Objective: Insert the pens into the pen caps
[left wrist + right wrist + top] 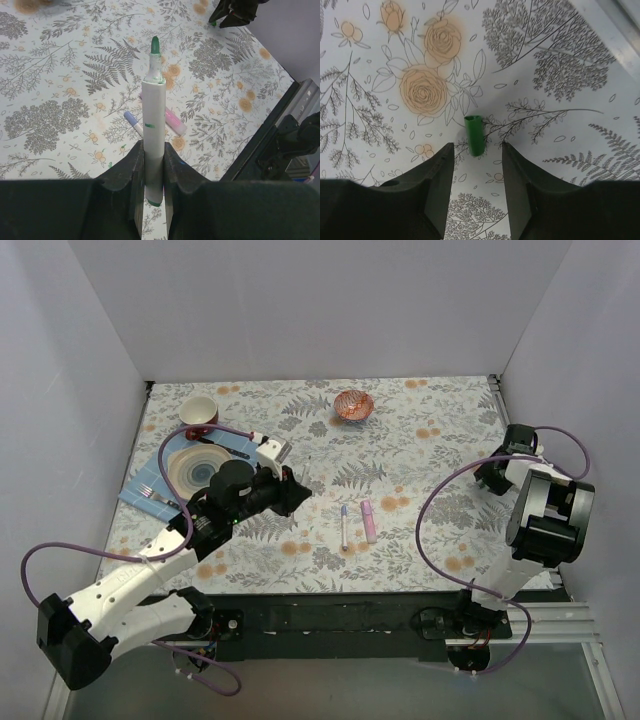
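Note:
My left gripper (152,150) is shut on a slim white-barrelled pen (153,110), whose bare green tip points away from the wrist, above the table. In the top view this gripper (297,490) hovers left of centre. Below it a slim white pen with a purple-blue end (344,525) and a short pale-pink marker (369,521) lie side by side; both also show in the left wrist view, the slim pen (132,121) and the marker (175,121). My right gripper (477,147) is open, just above the table. A green pen cap (474,135) lies between its fingertips, untouched. In the top view the right gripper (495,476) hides the cap.
A plate (178,472) with dark-handled cutlery sits on a blue napkin (140,494) at the left, a maroon cup (198,412) behind it. An orange bowl (353,404) stands at the back centre. White walls enclose the flowered table.

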{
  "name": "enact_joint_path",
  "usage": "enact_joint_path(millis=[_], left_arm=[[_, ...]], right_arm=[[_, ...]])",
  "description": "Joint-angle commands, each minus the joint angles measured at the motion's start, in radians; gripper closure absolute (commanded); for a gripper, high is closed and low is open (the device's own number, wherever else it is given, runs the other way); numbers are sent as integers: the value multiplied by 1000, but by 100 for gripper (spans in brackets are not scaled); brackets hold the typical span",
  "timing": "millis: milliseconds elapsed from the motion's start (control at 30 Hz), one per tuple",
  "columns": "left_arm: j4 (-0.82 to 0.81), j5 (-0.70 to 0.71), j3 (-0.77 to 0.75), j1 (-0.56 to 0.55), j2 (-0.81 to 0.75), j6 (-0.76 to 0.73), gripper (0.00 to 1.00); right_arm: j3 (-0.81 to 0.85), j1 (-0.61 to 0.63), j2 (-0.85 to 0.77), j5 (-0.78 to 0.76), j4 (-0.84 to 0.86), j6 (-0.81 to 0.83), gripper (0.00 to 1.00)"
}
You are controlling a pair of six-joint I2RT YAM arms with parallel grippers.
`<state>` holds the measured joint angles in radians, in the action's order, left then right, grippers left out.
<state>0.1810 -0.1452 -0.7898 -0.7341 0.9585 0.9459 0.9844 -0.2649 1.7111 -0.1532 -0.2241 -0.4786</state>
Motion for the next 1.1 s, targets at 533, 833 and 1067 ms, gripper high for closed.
enact_joint_path(millis=[533,833,1067], left_arm=[[46,81,-8,6,0,-13,100],[43,98,-3,6,6,-13,100],[40,98,1,6,8,-6,100]], right_arm=[[192,12,114,-61,-151,158,63],[284,108,185,-20,-216,331,85],[221,234,88,325,-155,715,99]])
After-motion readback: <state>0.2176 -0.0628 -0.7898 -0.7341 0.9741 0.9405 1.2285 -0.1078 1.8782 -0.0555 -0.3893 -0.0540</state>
